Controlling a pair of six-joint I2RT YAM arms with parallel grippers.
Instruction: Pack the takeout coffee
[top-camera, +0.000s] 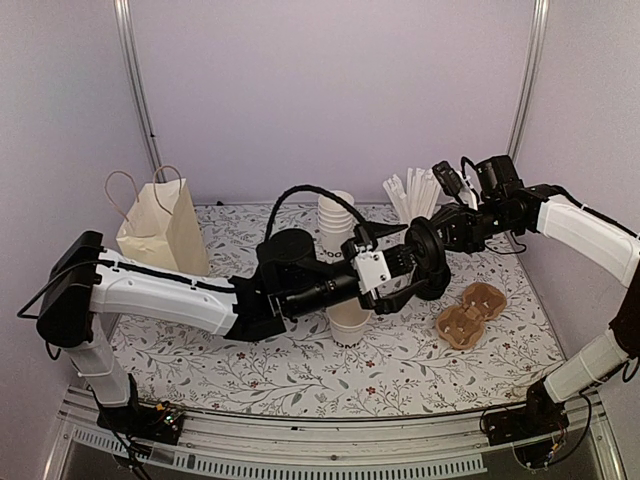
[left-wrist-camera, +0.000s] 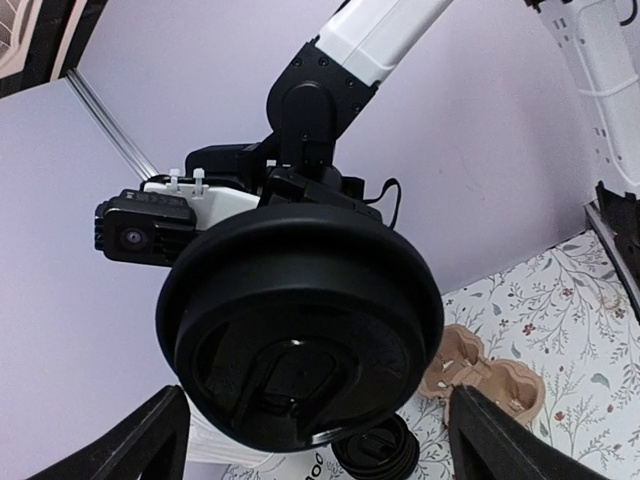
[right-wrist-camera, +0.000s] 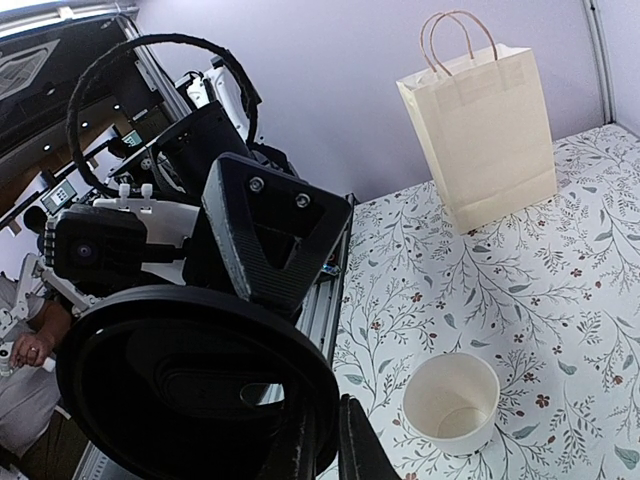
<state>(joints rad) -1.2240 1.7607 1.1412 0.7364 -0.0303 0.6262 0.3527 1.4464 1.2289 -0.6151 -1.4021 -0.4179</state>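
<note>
Black lid (left-wrist-camera: 300, 330), rim pinched by right tool (right-wrist-camera: 328, 450), sits between left tool's (top-camera: 388, 268) spread fingers (left-wrist-camera: 140, 445).

Just left of the black lid (top-camera: 432, 262), the stack of white cups (top-camera: 338, 225) bears half-hidden black letters "OO"; under that lid, a white cup (left-wrist-camera: 240, 452) shows "oo" upside down.

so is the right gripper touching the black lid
Touching. In the right wrist view the right gripper has its jaws shut on the rim of the black lid.
</note>
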